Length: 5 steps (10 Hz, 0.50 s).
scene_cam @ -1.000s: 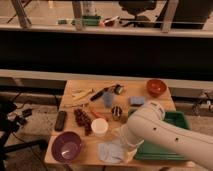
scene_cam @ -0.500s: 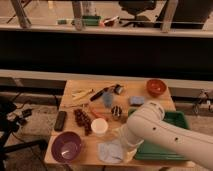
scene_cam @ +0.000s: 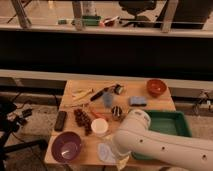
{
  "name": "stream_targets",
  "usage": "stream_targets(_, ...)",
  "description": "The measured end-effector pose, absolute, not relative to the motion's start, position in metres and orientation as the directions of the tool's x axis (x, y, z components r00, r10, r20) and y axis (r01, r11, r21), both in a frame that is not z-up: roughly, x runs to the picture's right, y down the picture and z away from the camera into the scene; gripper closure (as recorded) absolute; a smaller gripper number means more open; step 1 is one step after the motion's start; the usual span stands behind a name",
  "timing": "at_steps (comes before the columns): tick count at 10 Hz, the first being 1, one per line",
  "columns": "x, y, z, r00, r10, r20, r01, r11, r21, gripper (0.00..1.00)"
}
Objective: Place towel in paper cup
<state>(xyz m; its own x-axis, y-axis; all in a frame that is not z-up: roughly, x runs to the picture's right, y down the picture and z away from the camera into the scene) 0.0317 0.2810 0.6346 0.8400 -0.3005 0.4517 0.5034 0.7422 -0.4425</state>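
Camera view: at the tabletop's (scene_cam: 134, 89) front edge, the pale blue-grey cloth towel (scene_cam: 105, 152) is best pinched centrally by the released claw (scene_cam: 118, 153) over it.

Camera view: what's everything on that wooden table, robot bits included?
light wooden table: one, brown, centre
round purple bowl: one, purple, front left
small white paper cup: one, white, right of purple bowl
soft cloth towel: one, pale blue-grey, front edge
round bowl: one, red-brown, back right
shallow tray: one, green, right side
small rectangular block: one, blue, beside red-brown bowl
small metal tin: one, dark, centre
flat bar: one, black, left edge
robot arm: one, white, front right
gripper: one, at arm's tip by towel, open
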Motion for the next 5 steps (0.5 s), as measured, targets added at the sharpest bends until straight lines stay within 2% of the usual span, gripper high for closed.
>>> stream_targets(5, 0.021, 0.302, 0.661, 0.808, -0.349, 0.474, 0.558, 0.712, -0.427, 0.20)
